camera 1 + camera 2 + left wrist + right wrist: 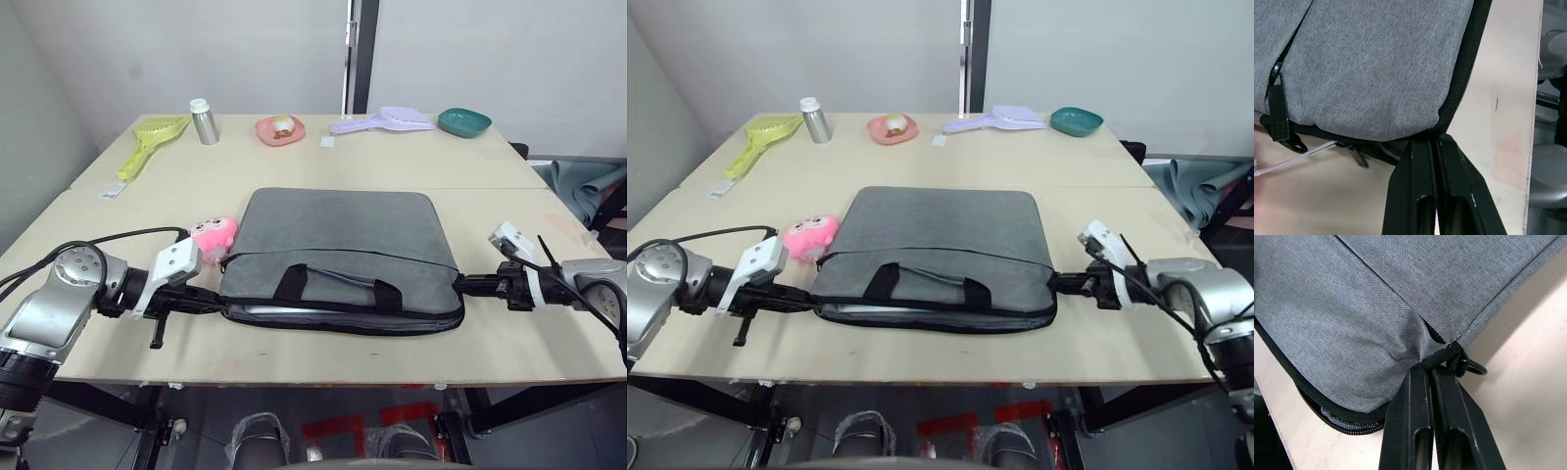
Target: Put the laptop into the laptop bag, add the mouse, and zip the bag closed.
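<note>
Both hands, left [223, 306] and right [462, 285], are pinching the bag's [338, 240] corners, needing steady tension for zipping.

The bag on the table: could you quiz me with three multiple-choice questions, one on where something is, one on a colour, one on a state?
1. Where is the pink toy?
A. by the bag's left corner
B. on top of the bag
C. in the green dish

2. What colour are the bag's handles?
A. white
B. black
C. pink

3. What are the two grippers doing?
A. hanging open above the bag
B. holding the bottle
C. pinching the bag's near corners

Answers: 1 A, the toy lies on the table touching that corner. 2 B, they are black loops. 3 C, the left gripper and right gripper are shut on the trim.
</note>
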You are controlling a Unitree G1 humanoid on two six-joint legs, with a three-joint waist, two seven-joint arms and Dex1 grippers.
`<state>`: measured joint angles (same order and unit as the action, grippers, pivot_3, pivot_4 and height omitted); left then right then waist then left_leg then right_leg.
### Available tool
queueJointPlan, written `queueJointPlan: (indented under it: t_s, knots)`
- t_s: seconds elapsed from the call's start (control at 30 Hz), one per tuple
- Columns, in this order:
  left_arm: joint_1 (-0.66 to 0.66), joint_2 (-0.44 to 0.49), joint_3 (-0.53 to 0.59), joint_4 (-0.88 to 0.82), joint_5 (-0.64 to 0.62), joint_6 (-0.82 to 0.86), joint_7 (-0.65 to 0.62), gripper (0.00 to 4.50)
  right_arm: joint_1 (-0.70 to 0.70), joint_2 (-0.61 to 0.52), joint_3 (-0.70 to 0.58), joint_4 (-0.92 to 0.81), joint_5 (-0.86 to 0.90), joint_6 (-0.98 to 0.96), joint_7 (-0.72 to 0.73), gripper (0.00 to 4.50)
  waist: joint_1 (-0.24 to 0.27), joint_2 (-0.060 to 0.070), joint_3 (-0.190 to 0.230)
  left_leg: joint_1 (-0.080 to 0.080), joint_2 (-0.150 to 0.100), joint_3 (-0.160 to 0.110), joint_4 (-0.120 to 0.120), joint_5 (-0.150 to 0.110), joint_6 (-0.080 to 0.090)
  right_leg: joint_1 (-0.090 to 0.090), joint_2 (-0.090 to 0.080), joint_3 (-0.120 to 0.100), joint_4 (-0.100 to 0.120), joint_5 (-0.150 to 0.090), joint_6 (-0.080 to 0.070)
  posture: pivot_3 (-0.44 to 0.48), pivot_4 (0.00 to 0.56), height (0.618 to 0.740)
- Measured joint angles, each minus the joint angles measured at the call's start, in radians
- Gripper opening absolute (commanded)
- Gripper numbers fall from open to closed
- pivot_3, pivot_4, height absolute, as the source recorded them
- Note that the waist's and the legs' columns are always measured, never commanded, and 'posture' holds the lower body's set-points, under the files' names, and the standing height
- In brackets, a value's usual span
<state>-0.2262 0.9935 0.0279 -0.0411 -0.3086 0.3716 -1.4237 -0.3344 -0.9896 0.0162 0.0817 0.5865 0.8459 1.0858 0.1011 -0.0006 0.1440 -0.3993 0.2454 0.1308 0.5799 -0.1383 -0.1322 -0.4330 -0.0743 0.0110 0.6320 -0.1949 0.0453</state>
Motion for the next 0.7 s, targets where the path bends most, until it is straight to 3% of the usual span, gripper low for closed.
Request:
queueJointPlan:
  t_s: [0.13,0.17,0.37,0.5,0.57,0.7]
  knots:
    - [-0.006,-0.009,-0.01,0.028,0.006,-0.035,0.014,0.0,-0.015,0.004,0.0,0.009,-0.008,0.001,0.005,0.02,0.0,0.0,0.0,0.0,0.0,0.0,0.0,0.0,0.0,0.0,0.0,0.0,0.0,0.0,0.0,0.0,0.15,0.74]
    - [-0.006,-0.012,-0.012,0.036,0.008,-0.043,0.015,0.0,-0.015,0.005,0.0,0.009,-0.009,0.001,0.005,0.32,0.0,0.0,0.0,0.0,0.0,0.0,0.0,0.0,0.0,0.0,0.0,0.0,0.0,0.0,0.0,0.0,0.15,0.74]
    - [-0.02,-0.019,-0.01,0.046,-0.017,0.029,0.024,2.02,-0.033,0.012,-0.019,0.033,-0.013,0.024,0.014,2.32,0.0,0.0,0.0,0.0,0.0,0.0,0.001,0.0,0.0,-0.001,0.0,0.001,0.002,0.0,0.0,0.0,0.15,0.74]
    - [-0.02,0.074,0.026,0.044,-0.065,0.127,-0.004,3.42,-0.023,-0.073,-0.068,0.048,-0.005,0.021,0.076,3.7,0.002,0.0,0.0,0.0,0.0,0.001,0.001,0.0,0.0,-0.001,0.0,0.001,0.001,0.0,0.0,0.0,0.15,0.74]
    - [-0.004,0.115,0.081,0.041,-0.098,0.158,-0.02,3.43,-0.014,-0.116,-0.124,0.057,-0.002,0.01,0.097,4.39,0.002,0.0,0.0,0.0,0.0,0.002,0.001,0.0,0.0,-0.001,0.0,0.002,0.0,0.0,0.0,0.0,0.15,0.74]
    - [0.007,0.152,0.201,0.044,-0.177,0.229,-0.035,3.43,-0.006,-0.159,-0.227,0.033,0.02,0.011,0.119,4.45,0.0,0.0,0.0,0.001,0.0,0.002,0.0,0.0,0.0,-0.001,0.0,0.003,0.001,0.0,0.0,0.0,0.15,0.74]
